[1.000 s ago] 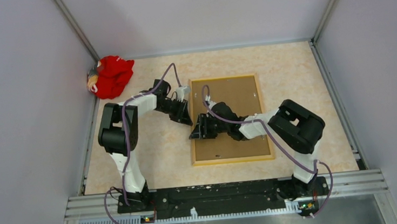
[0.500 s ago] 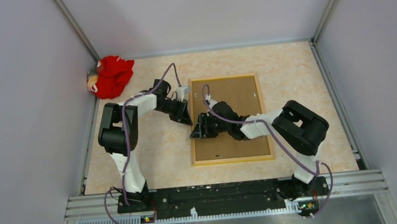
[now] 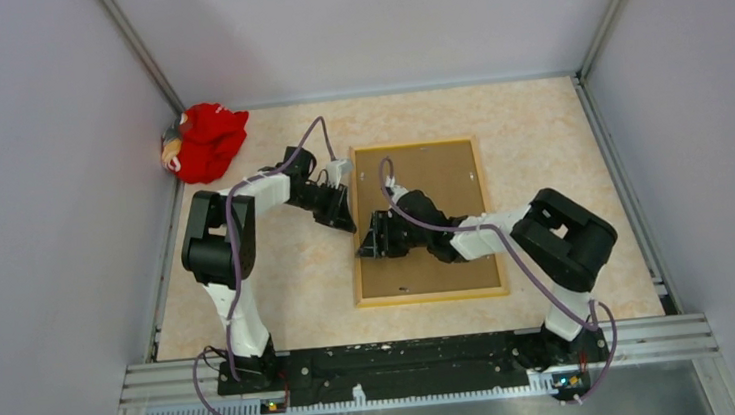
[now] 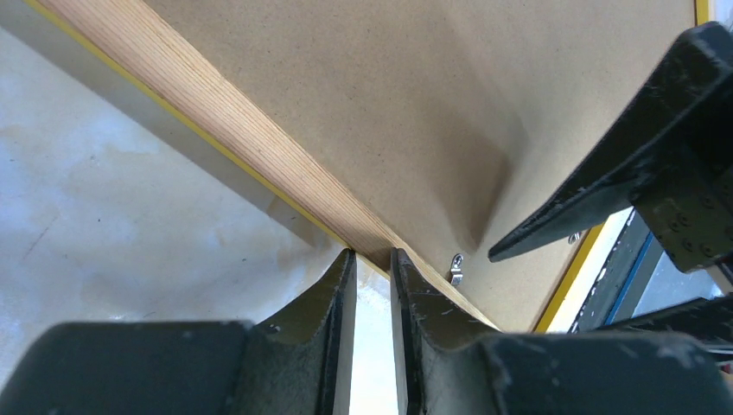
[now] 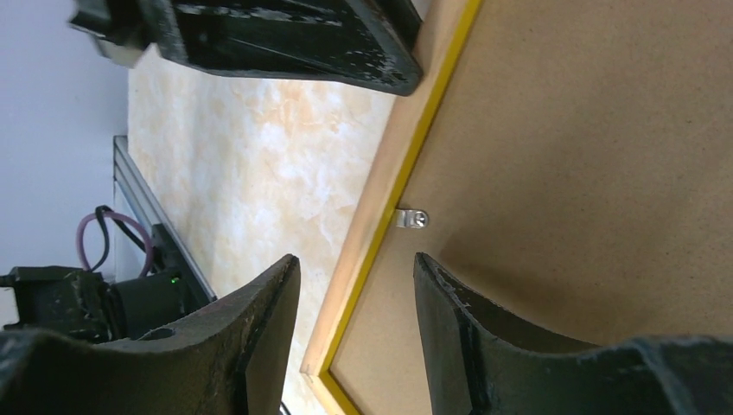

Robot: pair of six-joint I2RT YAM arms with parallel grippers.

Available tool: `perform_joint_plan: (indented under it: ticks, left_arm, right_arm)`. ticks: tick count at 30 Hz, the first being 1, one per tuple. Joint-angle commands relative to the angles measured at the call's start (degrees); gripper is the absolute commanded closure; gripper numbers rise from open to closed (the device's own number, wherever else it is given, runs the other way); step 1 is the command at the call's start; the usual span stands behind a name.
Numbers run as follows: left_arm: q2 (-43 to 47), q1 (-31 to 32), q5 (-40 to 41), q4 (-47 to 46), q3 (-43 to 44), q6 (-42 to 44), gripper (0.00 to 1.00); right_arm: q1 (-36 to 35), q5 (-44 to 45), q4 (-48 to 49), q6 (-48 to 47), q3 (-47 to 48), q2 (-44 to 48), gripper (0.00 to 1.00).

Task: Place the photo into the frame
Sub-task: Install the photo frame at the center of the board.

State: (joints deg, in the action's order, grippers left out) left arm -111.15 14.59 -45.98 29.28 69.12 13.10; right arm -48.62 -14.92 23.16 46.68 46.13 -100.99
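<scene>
Working at the left rail of the frame [image 3: 416, 146], both grippers are hanging close to a small metal retaining clip [image 5: 412, 217]. The frame is lying back-up on the surface [image 3: 289, 275], its wood-coloured side showing, with the brown backing board [image 3: 441, 176] sitting inside it. The photo is not showing in any view; whether it is lying under the board cannot be told.

The left gripper [image 4: 372, 257] is presenting narrow fingers, with only a slit between them and nothing in it. Its tips are sitting at the outer edge of the rail. The right gripper [image 5: 354, 264] is presenting fingers at a middling width. They are empty and straddling the rail, with the clip just ahead of them.

The step in hand is judged to be working the clip against the board. Doing it well is calling for three things:

- One right fingertip is going low against the clip's free end, pushing sideways rather than down.
- The left fingers are bracing the rail so that the frame is not sliding.
- The two grippers are avoiding contact, since they are standing near each other.
</scene>
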Motion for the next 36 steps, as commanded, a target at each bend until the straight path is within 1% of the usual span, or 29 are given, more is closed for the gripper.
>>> perform_joint_plan:
  ticks: [1, 4, 5, 7, 10, 12, 14, 17, 20, 26, 28, 31, 34, 36]
  left_arm:
    - [1.9, 0.2, 0.8, 0.2, 1.1, 0.8, 0.74]
    - [1.9, 0.2, 1.5, 1.9, 3.6, 0.8, 0.72]
    - [1.6, 0.1, 2.1, 2.9, 5.1, 0.8, 0.69]
    - [0.8, -0.3, 3.4, 4.8, 8.9, 0.2, 0.59]
    - [-1.2, -2.0, 2.4, 4.7, 14.1, -1.9, 0.51]
    - [-3.3, -2.4, 2.4, 3.8, 17.2, -3.1, 0.50]
    - [-5.7, -2.4, 1.7, 3.6, 20.3, -4.1, 0.50]
    - [-9.7, -2.4, -0.1, 2.9, 23.8, -5.7, 0.49]
    - [-13.0, -2.5, -0.3, 3.1, 25.9, -6.7, 0.52]
    - [-14.2, -3.1, 0.8, 0.6, 25.3, -8.0, 0.59]
    - [-14.7, -3.1, -0.1, 0.0, 25.2, -8.6, 0.64]
    - [-15.2, -3.1, -1.0, -1.1, 24.9, -9.4, 0.75]
    - [-15.5, -3.1, -1.3, -1.9, 23.9, -9.9, 0.80]
    - [-15.4, -3.1, -1.5, -2.1, 23.3, -9.9, 0.82]
  right_arm:
    - [-0.4, -0.5, 2.0, -0.3, 1.2, -1.7, 0.49]
    - [1.5, -0.1, -0.5, -1.8, 3.2, -0.3, 0.49]
    - [2.6, -0.3, -0.6, -2.3, 3.4, 0.4, 0.49]
    - [5.4, -0.9, -1.9, -4.1, 4.7, 1.5, 0.48]
    - [9.5, -1.7, -5.5, -7.5, 8.4, 1.5, 0.44]
    - [12.2, -2.3, -6.7, -9.0, 10.8, 0.3, 0.43]
    - [15.3, -3.6, -7.2, -9.9, 14.4, -2.6, 0.43]
    - [18.0, -5.5, -7.9, -12.0, 19.3, -7.2, 0.42]
    - [19.3, -6.5, -10.1, -14.8, 25.5, -12.7, 0.41]
    - [20.3, -10.6, -12.6, -16.1, 36.3, -22.9, 0.41]
    - [20.3, -11.6, -12.7, -15.6, 38.4, -25.3, 0.41]
    - [20.3, -12.8, -11.9, -14.7, 40.3, -27.2, 0.41]
    - [20.2, -13.8, -11.8, -14.3, 41.6, -28.5, 0.42]
    - [20.3, -14.2, -12.4, -14.4, 42.6, -29.4, 0.43]
